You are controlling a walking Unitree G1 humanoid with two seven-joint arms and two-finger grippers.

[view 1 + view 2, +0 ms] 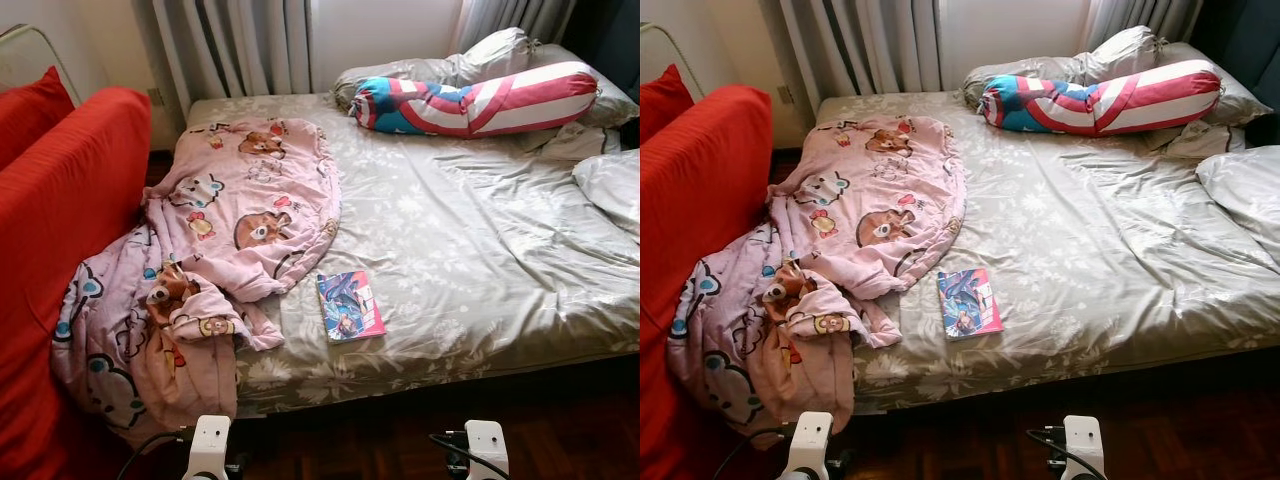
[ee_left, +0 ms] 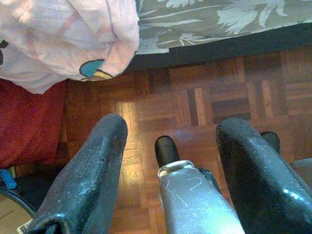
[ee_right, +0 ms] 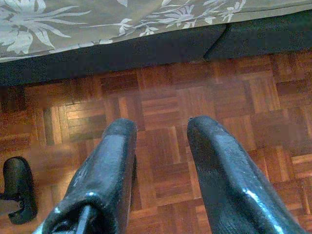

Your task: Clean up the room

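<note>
A pink cartoon-print blanket [image 1: 225,210] lies crumpled on the left side of the bed [image 1: 480,230] and spills over its near left corner toward the floor. A colourful book [image 1: 350,306] rests flat on the grey floral sheet near the front edge. A red, white and blue bolster [image 1: 480,100] lies at the head with grey pillows [image 1: 500,50]. Both arms hang low in front of the bed. My left gripper [image 2: 170,131] is open above the parquet, with the blanket's hanging edge [image 2: 73,44] beyond it. My right gripper [image 3: 158,131] is open over bare floor.
A red sofa [image 1: 60,230] stands close against the bed's left side. Grey curtains [image 1: 240,45] hang behind the bed. Another pale pillow [image 1: 610,185] lies at the right edge. Dark parquet floor [image 1: 400,430] runs along the bed's front.
</note>
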